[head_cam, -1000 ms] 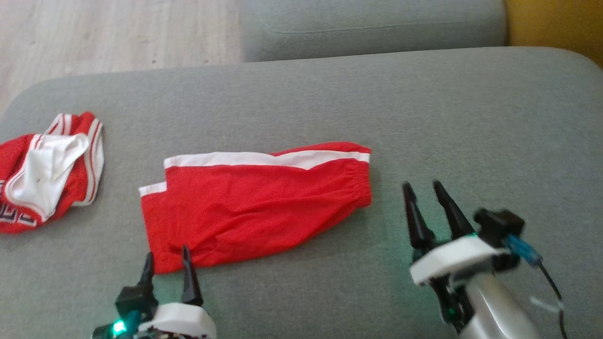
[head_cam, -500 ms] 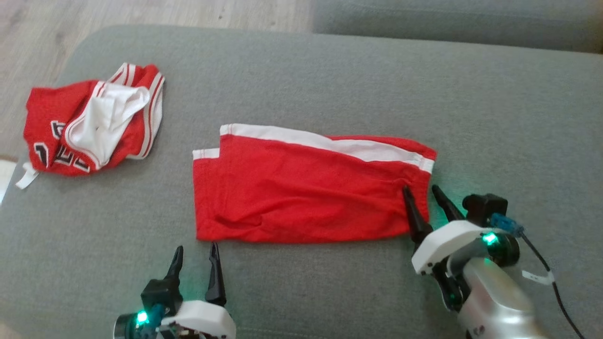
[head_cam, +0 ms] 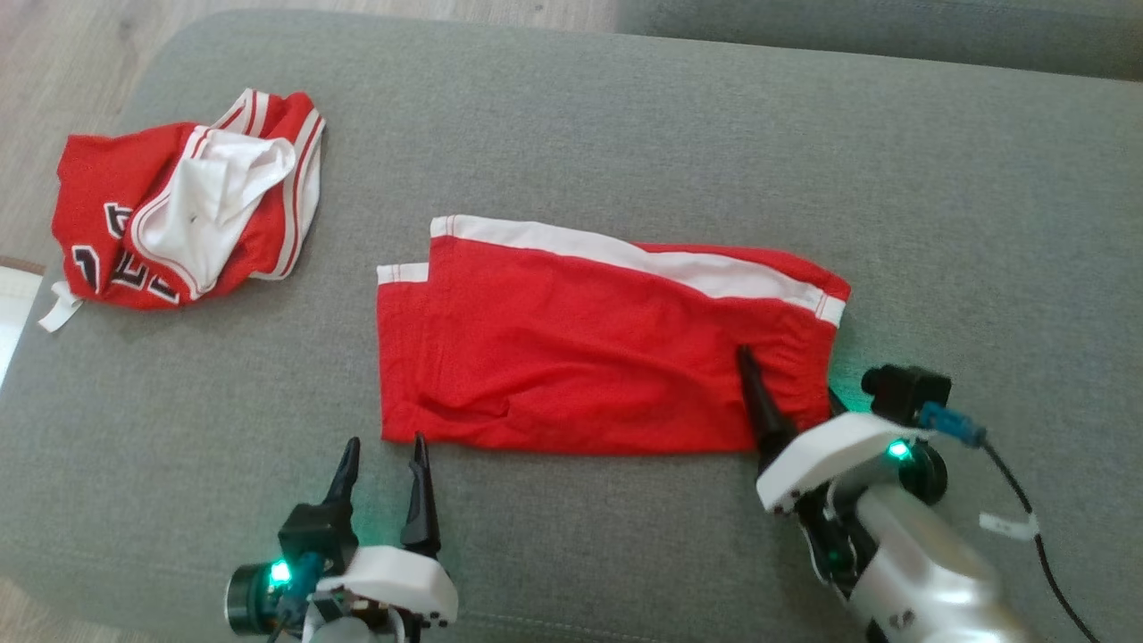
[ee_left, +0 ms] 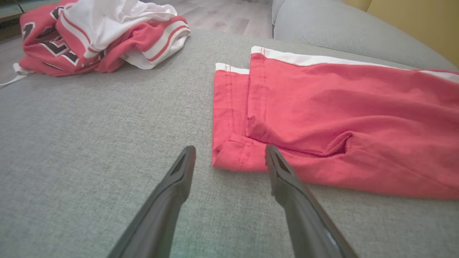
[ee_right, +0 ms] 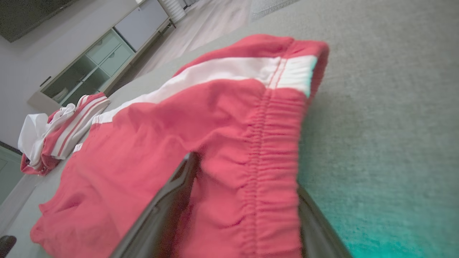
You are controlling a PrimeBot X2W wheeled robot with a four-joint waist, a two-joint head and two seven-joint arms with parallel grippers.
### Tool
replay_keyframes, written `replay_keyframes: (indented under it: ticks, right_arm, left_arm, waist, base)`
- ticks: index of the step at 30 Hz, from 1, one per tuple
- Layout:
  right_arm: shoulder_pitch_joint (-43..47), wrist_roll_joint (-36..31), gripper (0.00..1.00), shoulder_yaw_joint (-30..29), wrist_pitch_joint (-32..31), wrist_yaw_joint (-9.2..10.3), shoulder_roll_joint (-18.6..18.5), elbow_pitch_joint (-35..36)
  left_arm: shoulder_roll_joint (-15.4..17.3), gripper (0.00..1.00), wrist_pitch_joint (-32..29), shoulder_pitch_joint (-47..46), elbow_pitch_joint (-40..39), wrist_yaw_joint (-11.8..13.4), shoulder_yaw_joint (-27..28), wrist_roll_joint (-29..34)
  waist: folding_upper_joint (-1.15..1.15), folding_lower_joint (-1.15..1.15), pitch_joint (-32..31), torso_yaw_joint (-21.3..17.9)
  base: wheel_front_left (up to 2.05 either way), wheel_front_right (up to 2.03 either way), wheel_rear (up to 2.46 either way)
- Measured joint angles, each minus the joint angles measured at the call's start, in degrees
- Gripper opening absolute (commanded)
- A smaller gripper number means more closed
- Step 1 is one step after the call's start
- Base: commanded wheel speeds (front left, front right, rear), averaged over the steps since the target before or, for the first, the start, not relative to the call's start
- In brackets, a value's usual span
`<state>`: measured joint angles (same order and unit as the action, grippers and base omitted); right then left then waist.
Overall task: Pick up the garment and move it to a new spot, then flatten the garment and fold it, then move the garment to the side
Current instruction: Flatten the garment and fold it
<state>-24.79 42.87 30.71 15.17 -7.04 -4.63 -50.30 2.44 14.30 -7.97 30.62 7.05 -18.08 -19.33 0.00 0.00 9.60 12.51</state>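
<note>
Red shorts with a white side stripe lie folded flat on the grey sofa cushion. My right gripper is open at the waistband's near right corner, one finger lying on top of the fabric and the other hidden beside or under it. In the right wrist view the gathered waistband sits between the spread fingers of the right gripper. My left gripper is open just short of the shorts' near left hem corner. In the left wrist view that hem corner lies between the left gripper's fingertips.
A crumpled red and white jersey lies at the cushion's far left, near its edge, with wooden floor beyond. The sofa's back cushion runs along the top right. A cabinet stands across the room.
The head camera has turned, shifting the whole picture. My right gripper has moved left and down onto the waistband corner. My left gripper now sits closer to the hem corner.
</note>
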Motion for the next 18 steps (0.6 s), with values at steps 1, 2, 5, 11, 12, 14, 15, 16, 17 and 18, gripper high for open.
replay_keyframes:
  ticks: [1,2,5,11,12,14,15,16,17,18]
  right_arm:
    - [-0.6,1.2,0.0,0.3,0.0,0.0,0.0,-0.3]
    - [-1.2,2.2,0.0,0.3,0.0,0.0,0.0,-0.8]
    - [-3.2,3.7,0.0,-0.2,0.0,0.0,0.3,-2.4]
    - [-2.5,2.8,0.0,-8.3,-0.1,-0.08,1.9,-3.1]
    - [-2.1,2.4,0.0,-9.9,-0.1,-0.08,1.6,-2.9]
    - [-0.4,1.6,0.0,-12.4,-0.1,-0.08,0.3,-2.4]
    - [0.5,0.9,0.0,-13.5,-0.1,-0.08,-0.6,-2.1]
    - [1.4,0.4,0.0,-14.7,-0.3,-0.08,-1.5,-1.9]
    - [2.1,-0.2,0.0,-15.6,-0.4,-0.08,-2.3,-1.6]
    - [2.7,-1.0,0.0,-16.2,-0.4,-0.08,-3.0,-1.3]
  left_arm:
    - [0.0,1.0,0.0,-0.1,0.0,0.0,-0.3,0.0]
    - [0.0,1.0,0.0,-0.1,0.0,0.0,-0.4,0.0]
    - [0.0,1.0,0.0,-0.1,0.0,0.0,-0.3,0.0]
    - [0.0,1.0,0.0,0.1,0.1,-0.6,0.1,0.3]
    - [0.0,1.0,0.0,0.2,0.1,-0.6,0.0,0.2]
    - [0.0,1.0,0.0,0.3,0.1,-0.6,-0.1,0.2]
    - [0.0,1.0,0.0,0.3,0.1,-1.0,-0.3,0.2]
    - [0.0,1.0,0.0,0.4,0.1,-1.2,-0.5,0.2]
    - [0.0,1.0,0.0,0.4,0.1,-1.3,-0.7,0.2]
    - [0.0,1.0,0.0,0.4,0.1,-1.5,-0.9,0.1]
  waist:
    - [0.0,0.0,0.1,0.2]
    - [0.0,0.0,0.2,0.3]
    - [0.0,0.0,0.2,0.4]
    - [0.0,0.0,-0.9,-1.9]
    - [0.0,0.0,-1.2,-2.5]
    - [0.0,0.0,-1.8,-3.8]
    - [0.0,0.0,-2.1,-4.5]
    - [0.0,0.0,-2.4,-5.2]
    - [0.0,0.0,-2.7,-5.9]
    - [0.0,0.0,-3.0,-6.6]
  base:
    - [0.0,0.0,0.0]
    - [0.0,0.0,0.0]
    - [0.0,0.0,0.0]
    - [0.0,0.0,0.0]
    - [0.0,0.0,0.0]
    - [0.0,0.0,0.0]
    - [0.0,0.0,0.0]
    - [0.0,0.0,0.0]
    - [0.0,0.0,0.0]
    - [0.0,0.0,0.0]
